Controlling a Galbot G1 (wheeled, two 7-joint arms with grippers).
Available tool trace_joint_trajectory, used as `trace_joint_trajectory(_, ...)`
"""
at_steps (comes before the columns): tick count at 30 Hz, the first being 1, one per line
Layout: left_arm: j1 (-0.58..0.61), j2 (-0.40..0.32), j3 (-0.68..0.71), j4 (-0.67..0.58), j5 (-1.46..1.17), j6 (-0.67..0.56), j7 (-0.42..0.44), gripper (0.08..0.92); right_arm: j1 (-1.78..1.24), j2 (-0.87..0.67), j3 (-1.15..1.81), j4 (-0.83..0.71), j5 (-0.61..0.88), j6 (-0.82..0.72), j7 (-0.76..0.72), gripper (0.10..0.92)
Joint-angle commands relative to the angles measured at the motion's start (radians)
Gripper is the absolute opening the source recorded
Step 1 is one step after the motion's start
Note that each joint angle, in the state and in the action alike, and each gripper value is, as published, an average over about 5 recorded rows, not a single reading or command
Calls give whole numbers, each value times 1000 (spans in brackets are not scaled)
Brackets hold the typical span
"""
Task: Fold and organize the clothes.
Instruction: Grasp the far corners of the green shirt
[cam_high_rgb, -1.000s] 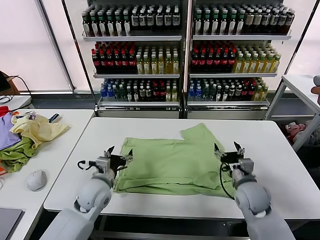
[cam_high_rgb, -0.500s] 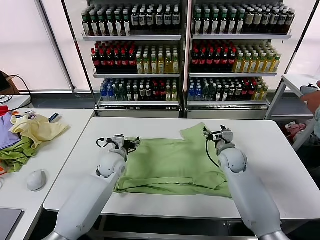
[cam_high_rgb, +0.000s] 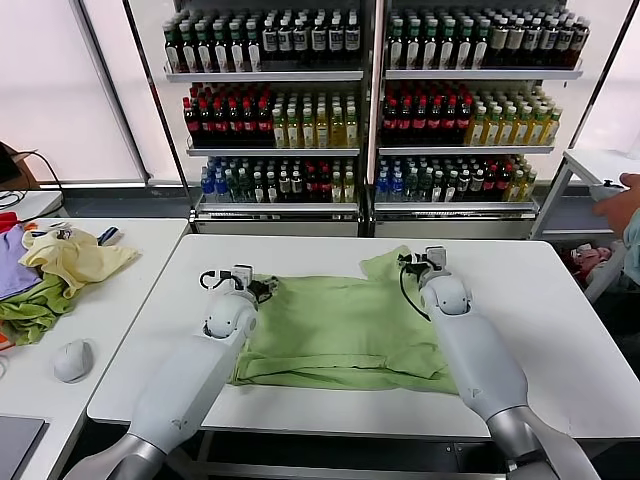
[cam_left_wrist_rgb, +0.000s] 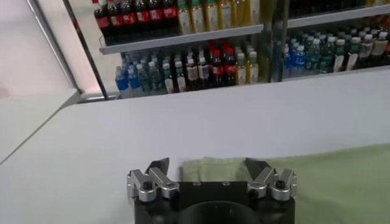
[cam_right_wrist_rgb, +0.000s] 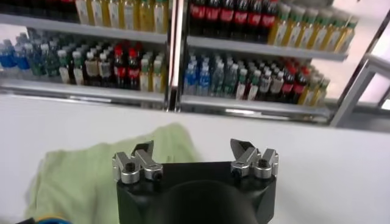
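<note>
The light green polo shirt (cam_high_rgb: 345, 325) lies partly folded in the middle of the white desk (cam_high_rgb: 560, 300), its near edge doubled over and one sleeve reaching toward the far side. The left gripper (cam_high_rgb: 262, 289) sits at the shirt's far left corner and the right gripper (cam_high_rgb: 412, 266) at the far sleeve, both spread wide and holding nothing, likely placed to pinch those far edges for the next fold.

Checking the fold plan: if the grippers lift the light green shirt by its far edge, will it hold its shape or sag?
The light green shirt will probably sag: it lies flat with soft wrinkles and a doubled near hem, so it looks limp. Pushed, it would likely bunch rather than slide across the white table. Left gripper and right gripper both stand open at its far edge.
</note>
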Motion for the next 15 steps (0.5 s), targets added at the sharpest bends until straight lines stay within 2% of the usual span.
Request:
trace_joint_trajectory(1, -5, -5, 10, 33, -80, 10, 8, 732, 46, 23, -12, -105, 71, -9, -33, 733)
trace_joint_trajectory(15, 20, 0, -7, -10, -133, 6, 36, 334, 17, -1, -21, -51, 79, -18, -106, 336)
